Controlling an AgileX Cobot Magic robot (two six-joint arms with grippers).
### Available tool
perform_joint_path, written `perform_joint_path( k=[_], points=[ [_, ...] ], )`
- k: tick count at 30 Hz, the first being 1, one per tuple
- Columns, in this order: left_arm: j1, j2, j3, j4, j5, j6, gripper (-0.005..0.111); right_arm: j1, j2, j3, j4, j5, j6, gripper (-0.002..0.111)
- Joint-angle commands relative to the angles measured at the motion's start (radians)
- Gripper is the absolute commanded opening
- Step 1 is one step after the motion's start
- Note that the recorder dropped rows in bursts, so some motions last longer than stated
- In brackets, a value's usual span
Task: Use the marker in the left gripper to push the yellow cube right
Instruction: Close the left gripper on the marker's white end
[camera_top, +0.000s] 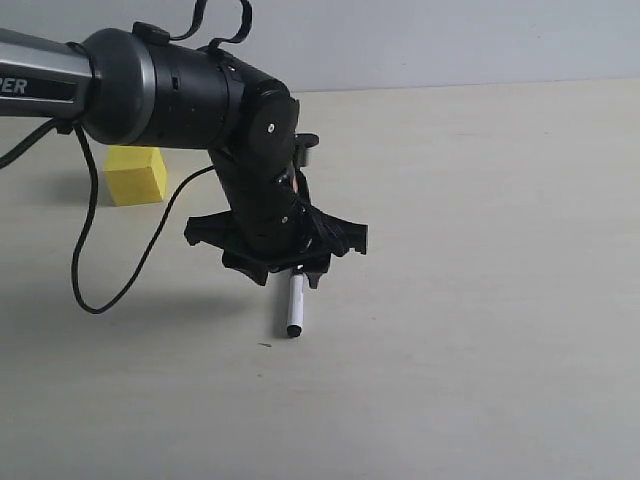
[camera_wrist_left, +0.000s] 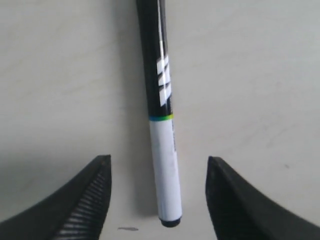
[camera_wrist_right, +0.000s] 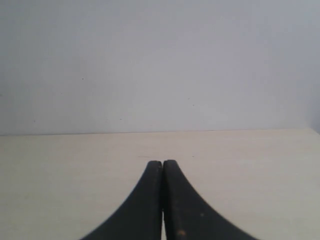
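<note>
A: Marker (camera_top: 295, 303) position?
B: Flat on table (camera_top: 480, 300), directly under left gripper (camera_top: 290, 268). White barrel and black end tip poking out below it in exterior view. Not gripped.
A: Confirmed on left wrist view?
B: Yes. Marker (camera_wrist_left: 163, 150) lengthwise between fingers (camera_wrist_left: 95, 200), barrel end in the gap, black cap running out beyond the fingertips. White stripe mark on cap, thin coloured band at the joint. Clear of both fingers, table showing either side.
A: Pincer state?
B: Left gripper (camera_wrist_left: 157, 165): part open, holding nothing. Right gripper (camera_wrist_right: 162, 167): pressed fully together, nothing between, above table, facing plain wall (camera_wrist_right: 160, 60).
A: Yellow cube (camera_top: 135, 174)?
B: On table at rear left of exterior view, just below dark grey arm (camera_top: 120, 85) in frame. Top and front faces showing. Well apart from marker and left gripper. Black cable (camera_top: 95, 270) drooping from arm past its left edge, looping down toward table.
</note>
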Motion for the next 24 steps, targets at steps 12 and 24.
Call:
perform_joint_path(
  k=[12, 24],
  points=[
    [-0.003, 0.085, -0.008, 0.005, -0.035, -0.026, 0.055, -0.005, -0.007, 0.005, -0.002, -0.006, 0.0, 0.0],
    [-0.003, 0.085, -0.021, 0.005, -0.02, -0.021, 0.035, -0.005, -0.007, 0.005, -0.002, -0.006, 0.0, 0.0]
  ],
)
